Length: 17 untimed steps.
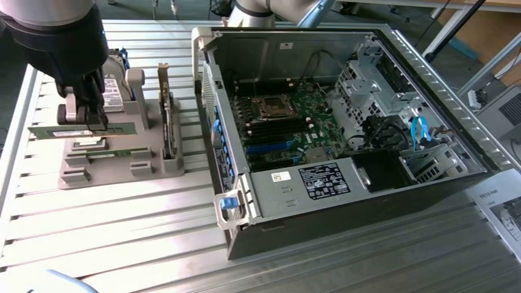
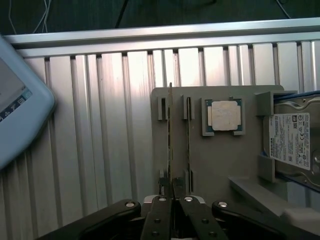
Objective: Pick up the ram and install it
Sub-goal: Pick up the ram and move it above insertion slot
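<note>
The arm comes straight down over the grey holder (image 1: 106, 174), which sits near the table's (image 1: 122, 244) edge at the exterior view's left, and its wrist is vertical. The gripper (image 1: 99, 124) has its fingers pressed together on the ram (image 1: 53, 132), pinching the thin green stick by its upper edge. The stick lies level and is raised well above the holder's slots. A second stick (image 1: 114, 152) rests in the holder below it. The open computer case (image 1: 342, 122) stands well apart.
</note>
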Each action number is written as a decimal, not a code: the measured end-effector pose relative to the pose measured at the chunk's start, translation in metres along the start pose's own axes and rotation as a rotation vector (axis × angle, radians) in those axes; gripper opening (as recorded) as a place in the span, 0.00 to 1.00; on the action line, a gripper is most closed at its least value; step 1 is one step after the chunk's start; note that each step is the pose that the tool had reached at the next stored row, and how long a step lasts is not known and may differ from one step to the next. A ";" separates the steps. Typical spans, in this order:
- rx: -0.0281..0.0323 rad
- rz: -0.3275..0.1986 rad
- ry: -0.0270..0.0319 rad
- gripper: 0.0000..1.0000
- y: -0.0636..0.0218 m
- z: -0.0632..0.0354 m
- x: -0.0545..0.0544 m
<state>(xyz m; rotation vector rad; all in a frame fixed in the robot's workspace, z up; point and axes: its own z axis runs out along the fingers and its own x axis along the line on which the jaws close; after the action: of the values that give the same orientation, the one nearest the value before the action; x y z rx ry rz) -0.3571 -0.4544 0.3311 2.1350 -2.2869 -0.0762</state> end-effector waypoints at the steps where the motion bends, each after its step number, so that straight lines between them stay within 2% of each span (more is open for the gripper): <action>1: 0.0000 0.000 0.0000 0.12 0.0001 -0.0016 0.000; 17: 0.0001 0.000 -0.0001 0.12 0.0012 -0.0284 -0.001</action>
<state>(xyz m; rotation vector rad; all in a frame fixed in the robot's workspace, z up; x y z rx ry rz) -0.3571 -0.4544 0.3595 2.1351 -2.2870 -0.0762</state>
